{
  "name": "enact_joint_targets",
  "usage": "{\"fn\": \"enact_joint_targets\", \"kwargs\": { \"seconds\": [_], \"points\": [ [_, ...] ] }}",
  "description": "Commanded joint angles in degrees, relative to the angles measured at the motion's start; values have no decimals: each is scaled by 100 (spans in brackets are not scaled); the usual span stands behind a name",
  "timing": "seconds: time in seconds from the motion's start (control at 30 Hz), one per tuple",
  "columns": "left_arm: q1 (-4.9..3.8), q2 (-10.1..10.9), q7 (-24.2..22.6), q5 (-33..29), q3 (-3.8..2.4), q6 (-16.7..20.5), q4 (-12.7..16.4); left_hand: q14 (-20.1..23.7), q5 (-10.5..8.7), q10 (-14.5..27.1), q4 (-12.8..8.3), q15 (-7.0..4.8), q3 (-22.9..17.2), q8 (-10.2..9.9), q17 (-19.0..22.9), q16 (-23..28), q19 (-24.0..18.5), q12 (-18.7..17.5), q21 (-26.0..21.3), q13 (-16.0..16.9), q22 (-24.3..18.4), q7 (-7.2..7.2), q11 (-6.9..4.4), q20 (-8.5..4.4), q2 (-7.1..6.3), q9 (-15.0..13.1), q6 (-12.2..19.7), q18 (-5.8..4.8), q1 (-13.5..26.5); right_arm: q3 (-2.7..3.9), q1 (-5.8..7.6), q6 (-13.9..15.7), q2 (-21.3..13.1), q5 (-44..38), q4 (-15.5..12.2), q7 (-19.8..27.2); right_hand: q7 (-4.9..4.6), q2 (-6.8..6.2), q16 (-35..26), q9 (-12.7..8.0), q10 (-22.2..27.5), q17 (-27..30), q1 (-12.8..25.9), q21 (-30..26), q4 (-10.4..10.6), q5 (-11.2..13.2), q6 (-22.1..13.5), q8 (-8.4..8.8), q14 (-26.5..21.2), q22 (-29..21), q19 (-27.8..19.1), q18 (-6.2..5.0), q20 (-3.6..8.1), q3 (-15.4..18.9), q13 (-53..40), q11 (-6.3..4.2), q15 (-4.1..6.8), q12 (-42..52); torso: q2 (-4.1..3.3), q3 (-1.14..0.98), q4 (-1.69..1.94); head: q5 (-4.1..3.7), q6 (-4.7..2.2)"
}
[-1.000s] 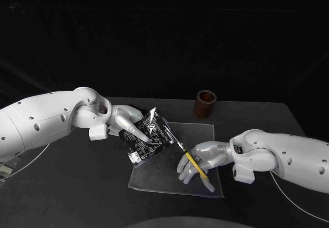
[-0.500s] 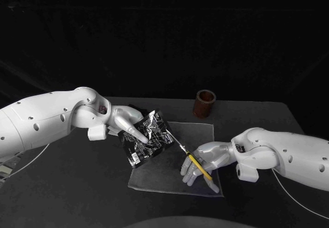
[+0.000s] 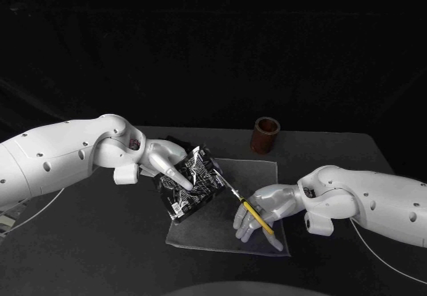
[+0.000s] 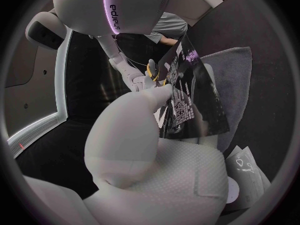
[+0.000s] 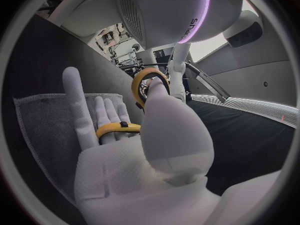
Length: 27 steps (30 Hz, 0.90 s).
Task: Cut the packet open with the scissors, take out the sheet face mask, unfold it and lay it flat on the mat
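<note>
Over the mat (image 3: 210,232), the left hand (image 3: 169,164) grasps the packet (image 3: 192,182); the right hand (image 3: 264,208) grips scissors (image 3: 248,207) at its edge. A cut hugging that edge should spare the mask.

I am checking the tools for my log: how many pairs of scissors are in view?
1. The scissors are in the right hand above the mat, blades at the packet. The inside of the brown cup is only partly in view.
</note>
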State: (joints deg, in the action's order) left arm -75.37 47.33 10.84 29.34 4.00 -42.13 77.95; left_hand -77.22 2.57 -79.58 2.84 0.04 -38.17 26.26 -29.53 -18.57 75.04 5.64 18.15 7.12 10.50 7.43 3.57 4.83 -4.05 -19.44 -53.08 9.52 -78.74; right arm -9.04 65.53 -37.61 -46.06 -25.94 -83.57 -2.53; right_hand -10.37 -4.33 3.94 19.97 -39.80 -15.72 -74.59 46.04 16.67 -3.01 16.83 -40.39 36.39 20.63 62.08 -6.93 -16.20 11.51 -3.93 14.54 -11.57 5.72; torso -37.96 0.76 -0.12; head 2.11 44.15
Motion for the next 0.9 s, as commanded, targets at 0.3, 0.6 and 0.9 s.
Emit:
{"fn": "enact_joint_targets", "kwargs": {
  "seconds": [0.3, 0.6, 0.9],
  "points": [
    [5, 11, 14, 30, 6, -328, 56, 6, 19, -62, 3, -37, -3, 11, -13, -36, 36, 38, 40, 9, 9, 2, -40, -12, 10, -903, -37, 81, -35, 31, 16, 15, 41, 225, 92, 157, -47, 6, -21, 9, 8, 19, 17, 39, -8, 22, -736, -41, -68, -7, -38, -363, -11, -52, -5, 28, -7, 39, 2, -5, -3, 11, 14],
    [5, 26, 12, 39, 4, -394, 63, 5, 19, -64, 0, -38, -2, 11, -20, -39, 38, 40, 44, 12, 12, 1, -42, -14, 6, -909, -41, 81, -36, 37, 71, -78, 87, 256, 228, 134, -48, 28, -22, 9, 3, 36, 7, 48, -15, 22, -716, -67, -101, -10, -33, -363, -12, -62, -7, 27, -8, 59, -5, -12, -2, 19, 23],
    [5, 24, 15, 59, 3, -463, 90, 5, 19, -65, -2, -40, -1, 10, -25, -41, 39, 40, 47, 14, 14, 0, -43, -16, 3, -913, -44, 80, -37, 39, 123, -203, 193, 295, 347, 100, -48, 43, -20, 9, -5, 48, 0, 57, -19, 23, -682, -99, -119, -13, -30, -364, -11, -63, -9, 25, -8, 81, -1, -8, -10, 10, 43]
  ]
}}
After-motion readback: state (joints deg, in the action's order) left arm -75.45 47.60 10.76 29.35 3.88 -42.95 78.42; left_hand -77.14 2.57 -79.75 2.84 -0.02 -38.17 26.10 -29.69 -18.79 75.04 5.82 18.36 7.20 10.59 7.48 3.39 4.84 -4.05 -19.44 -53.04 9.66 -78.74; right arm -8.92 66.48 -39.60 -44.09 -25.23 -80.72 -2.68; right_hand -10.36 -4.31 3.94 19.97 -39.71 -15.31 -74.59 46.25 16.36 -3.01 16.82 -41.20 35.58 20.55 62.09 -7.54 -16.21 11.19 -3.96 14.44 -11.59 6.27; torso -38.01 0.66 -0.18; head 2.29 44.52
